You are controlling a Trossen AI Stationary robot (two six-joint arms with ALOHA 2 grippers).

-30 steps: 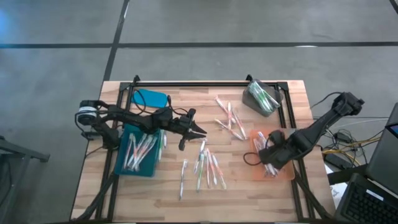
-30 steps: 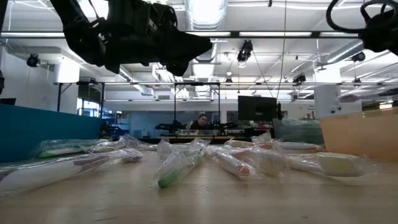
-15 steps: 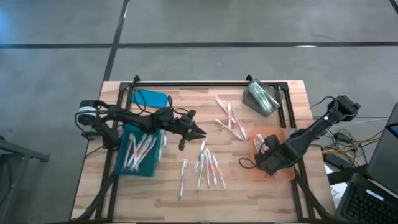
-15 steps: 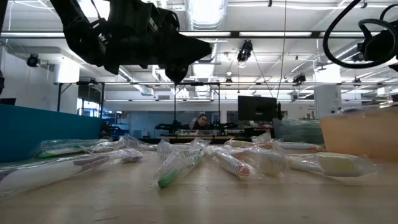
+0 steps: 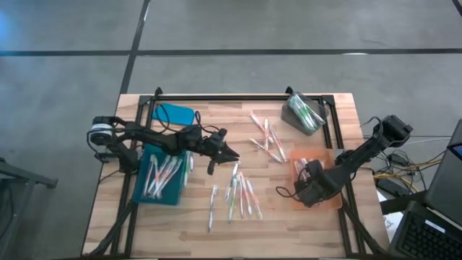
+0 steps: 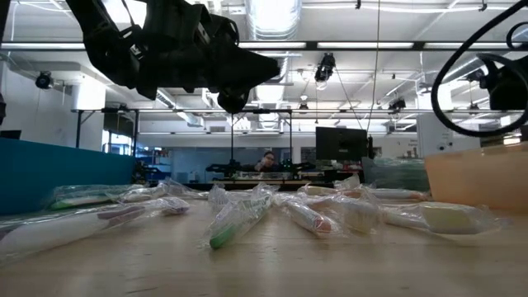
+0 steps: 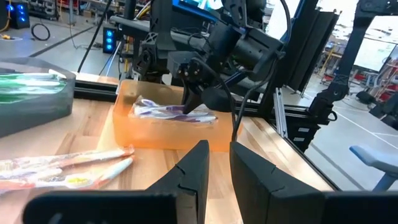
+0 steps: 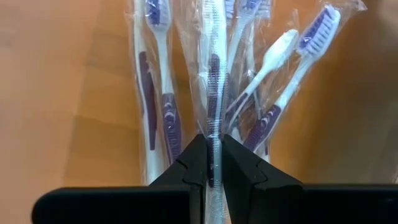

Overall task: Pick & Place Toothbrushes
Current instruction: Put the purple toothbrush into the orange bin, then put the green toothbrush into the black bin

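Wrapped toothbrushes (image 5: 242, 192) lie loose on the middle of the wooden table, with more toothbrushes (image 5: 268, 140) toward the far side. Others fill a teal tray (image 5: 146, 193), a grey bin (image 5: 291, 119) and an orange tray (image 5: 334, 203). My right gripper (image 5: 309, 186) is down in the orange tray, shut on one wrapped toothbrush (image 8: 213, 81) among purple-handled ones. My left gripper (image 5: 232, 153) hovers above the table's middle beside the teal tray. Its fingers (image 7: 193, 171) stand a narrow gap apart with nothing between them. My right gripper pinches a wrapped white-and-purple toothbrush by its handle (image 8: 213, 134) between its two fingers (image 8: 198, 155). It comes slanting down from above, and the toothbrush runs on ahead of the fingers. The forward part lies over the other wrapped toothbrushes in the orange tray.
A teal flat piece (image 5: 175, 113) lies near the far left corner. Black frame rails (image 5: 216, 97) run along the far edge and down both sides of the table. Bare wood shows along the near edge (image 5: 289, 235). The room behind holds desks, monitors and a person (image 6: 267, 160) far off.
My right gripper has sunk lower into the orange tray and shifted a little toward the table's near edge, its arm folding down with it. The left arm has stayed in place, but its gripper has turned a little.
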